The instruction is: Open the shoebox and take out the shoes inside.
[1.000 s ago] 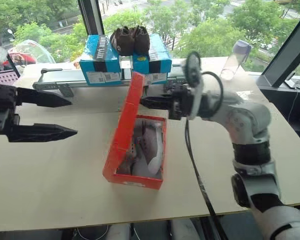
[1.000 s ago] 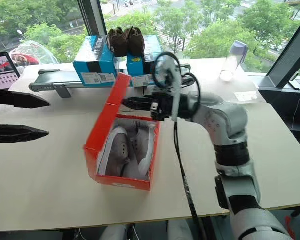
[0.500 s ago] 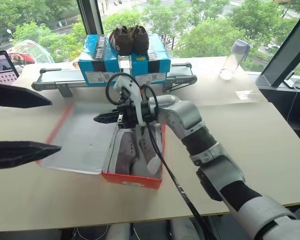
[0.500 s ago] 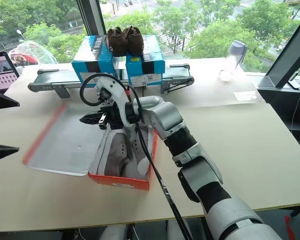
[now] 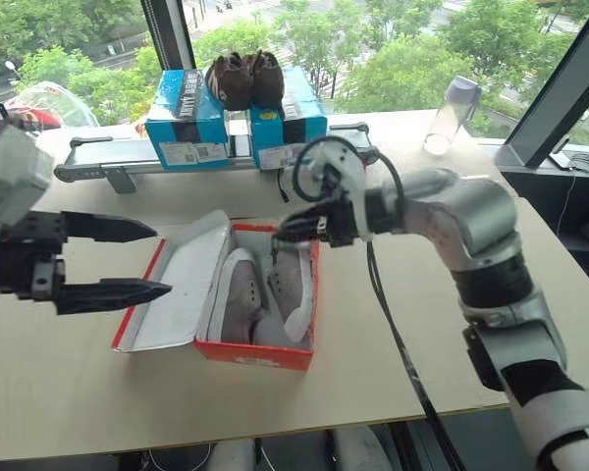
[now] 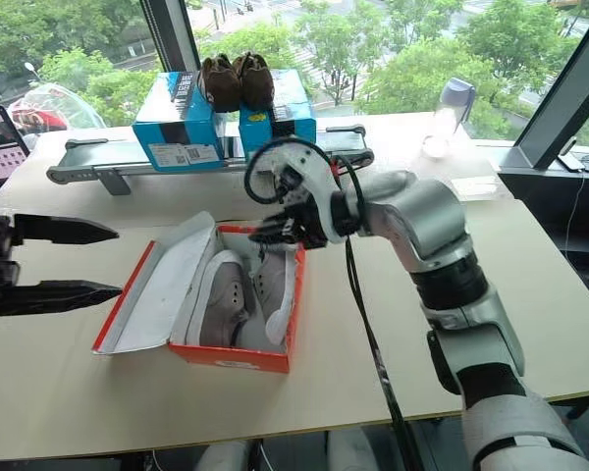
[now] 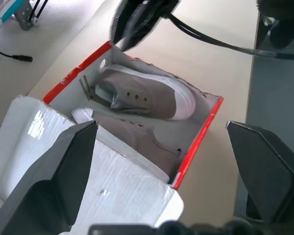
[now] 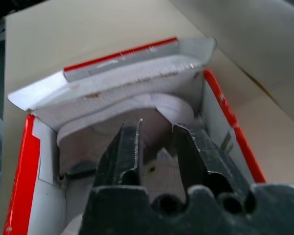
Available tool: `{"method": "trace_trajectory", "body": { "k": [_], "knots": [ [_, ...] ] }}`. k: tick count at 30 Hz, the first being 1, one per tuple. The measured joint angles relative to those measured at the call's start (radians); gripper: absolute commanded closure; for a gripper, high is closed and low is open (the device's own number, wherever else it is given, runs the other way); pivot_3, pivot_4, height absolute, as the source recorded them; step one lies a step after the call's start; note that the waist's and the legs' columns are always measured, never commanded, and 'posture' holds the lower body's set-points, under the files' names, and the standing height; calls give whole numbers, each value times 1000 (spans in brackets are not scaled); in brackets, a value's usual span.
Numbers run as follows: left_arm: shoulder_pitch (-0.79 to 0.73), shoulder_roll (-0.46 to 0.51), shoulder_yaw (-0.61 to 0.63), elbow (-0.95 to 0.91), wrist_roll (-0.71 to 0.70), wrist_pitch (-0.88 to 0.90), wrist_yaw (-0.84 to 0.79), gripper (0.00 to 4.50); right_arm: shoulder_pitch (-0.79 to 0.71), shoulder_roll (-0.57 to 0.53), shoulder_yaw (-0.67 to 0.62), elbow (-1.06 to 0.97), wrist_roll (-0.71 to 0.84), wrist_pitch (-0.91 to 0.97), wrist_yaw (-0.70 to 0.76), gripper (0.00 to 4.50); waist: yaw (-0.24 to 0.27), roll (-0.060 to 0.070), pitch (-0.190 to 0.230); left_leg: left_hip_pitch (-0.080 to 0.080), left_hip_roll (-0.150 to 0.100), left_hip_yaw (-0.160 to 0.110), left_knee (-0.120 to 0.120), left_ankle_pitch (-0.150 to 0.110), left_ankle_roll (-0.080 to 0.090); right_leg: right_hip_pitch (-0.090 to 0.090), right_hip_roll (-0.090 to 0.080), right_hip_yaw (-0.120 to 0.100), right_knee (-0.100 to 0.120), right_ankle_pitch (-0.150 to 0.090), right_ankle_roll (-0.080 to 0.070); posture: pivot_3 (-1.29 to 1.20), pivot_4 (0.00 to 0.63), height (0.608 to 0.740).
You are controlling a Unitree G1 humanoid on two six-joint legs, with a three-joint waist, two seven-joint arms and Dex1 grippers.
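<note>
Red cardboard marks the shoebox (image 5: 260,351), which sits near the middle of the pale surface (image 5: 69,392) with its hinged lid (image 5: 182,294) folded back toward the robot's left, white inside facing up. The lid is judged fully open, so the step in hand is lifting out the shoes (image 5: 265,294), a grey pair lying side by side inside the box, white soles showing.

The right gripper (image 5: 287,228) is held just above the far end of the box, over the far ends of the shoes, with its fingers parted by a narrow gap and nothing pinched between them. The left gripper (image 5: 147,260) hangs beside the open lid, spread wide and empty.

For a clean lift, the right fingers are best widened further and lowered over one shoe's collar or side wall, clear of the box wall. Only one shoe should be caught, and the box is likely to drag unless the left gripper steadies it. A straight upward pull is advised before any sideways travel.
</note>
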Motion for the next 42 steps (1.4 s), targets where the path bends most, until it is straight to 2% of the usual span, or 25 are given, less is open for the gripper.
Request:
{"method": "trace_trajectory", "body": {
  "k": [6,10,19,23,25,34,38,42],
  "knots": [
    [-27,-1,-80,109,40,-131,-45,0,1,-13,9,-32,9,73,-46,55,5,0,0,-1,0,0,0,0,0,0,0,0,-2,0,1,0,150,740],
    [-28,-4,-119,132,56,-170,-46,0,-9,-51,102,12,-36,-49,23,55,4,0,0,-1,0,0,0,0,0,0,0,0,-2,-1,2,0,150,740],
    [21,-38,-97,81,54,-168,-8,0,-85,-53,236,217,-176,-347,187,55,3,0,0,-1,1,0,1,0,0,0,1,0,-2,-1,2,0,150,740],
    [23,-39,-84,64,52,-168,6,0,-100,-22,247,322,-286,-728,243,55,3,0,0,-1,1,0,1,0,0,0,1,0,-2,-1,4,0,150,740],
    [23,-44,-82,59,52,-168,14,0,-137,-12,249,384,-346,-987,307,55,2,0,0,-1,1,0,1,0,0,0,1,0,-2,-1,4,0,150,740],
    [26,-70,-82,39,52,-171,48,0,-362,92,269,813,-522,-1679,458,55,0,0,0,0,1,0,1,-1,-2,1,1,0,-2,2,-1,0,150,740],
    [52,-81,-73,11,48,-167,66,0,-406,115,300,978,-628,-1944,451,55,0,0,0,1,1,0,1,-1,-2,1,1,0,-1,2,-2,0,150,740],
    [65,-83,-53,-3,32,-162,80,0,-406,125,316,1078,-667,-2044,456,55,0,0,0,1,1,0,1,-1,-2,1,1,0,-1,2,-2,0,150,740]
  ]
}}
